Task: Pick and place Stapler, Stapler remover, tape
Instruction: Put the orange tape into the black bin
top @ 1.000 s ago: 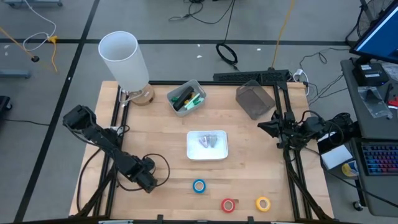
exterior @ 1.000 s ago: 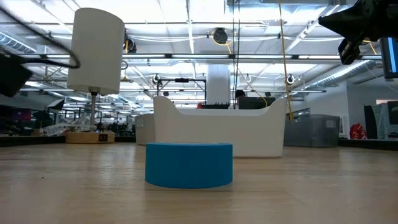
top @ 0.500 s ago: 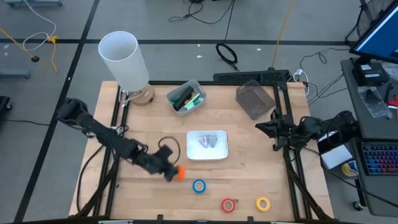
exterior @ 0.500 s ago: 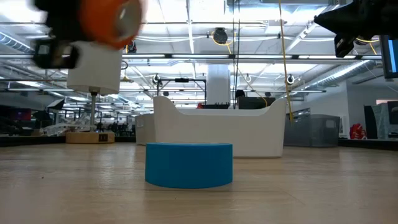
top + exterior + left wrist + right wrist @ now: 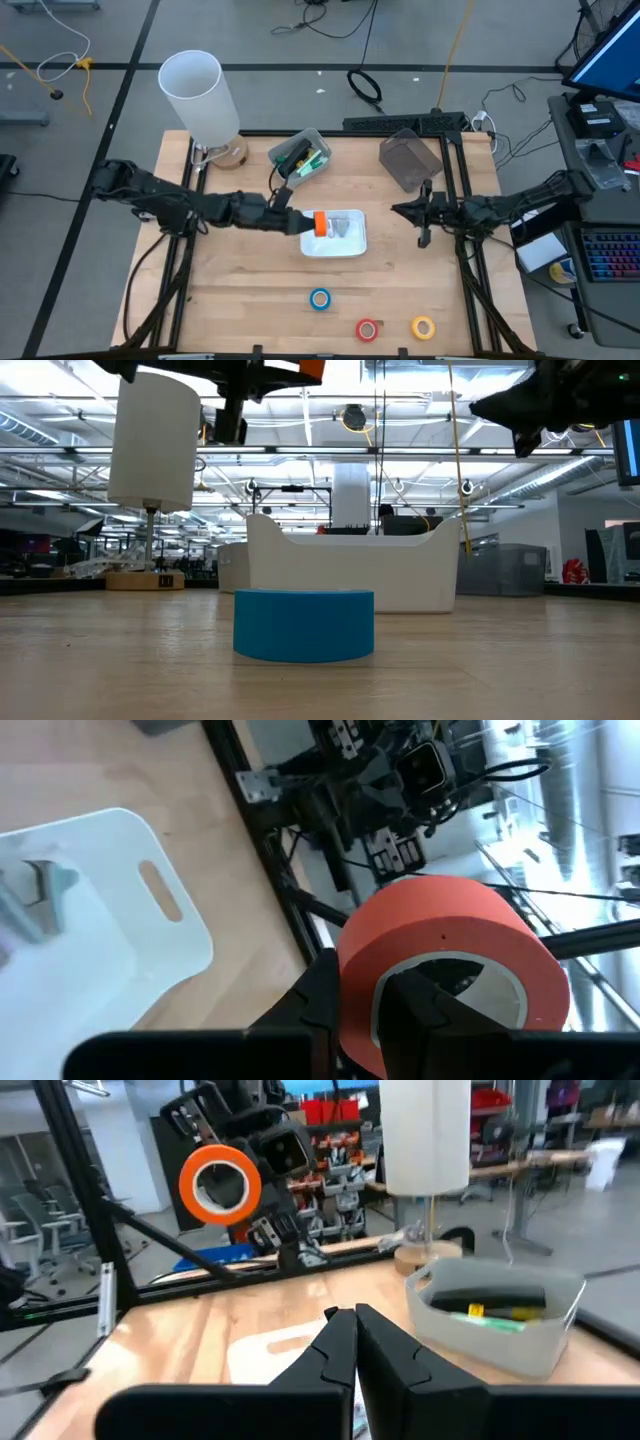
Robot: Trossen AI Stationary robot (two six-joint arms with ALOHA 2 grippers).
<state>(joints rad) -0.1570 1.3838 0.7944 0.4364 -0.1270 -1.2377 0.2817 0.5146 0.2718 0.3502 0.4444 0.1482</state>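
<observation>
Left gripper [image 5: 308,224] clamped on orange tape roll [image 5: 320,224] | roll held above white tray's [image 5: 333,247] left edge, tray directly below | right gripper [image 5: 412,213] closed, empty, well right of tray

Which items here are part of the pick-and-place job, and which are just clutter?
Job items:
- orange tape, held in the left gripper over the white tray
- blue tape, red tape, yellow tape, on the table
- metal items in the tray, possibly the stapler things

Lying about:
- white lamp
- grey bin of markers
- clear empty bin
</observation>
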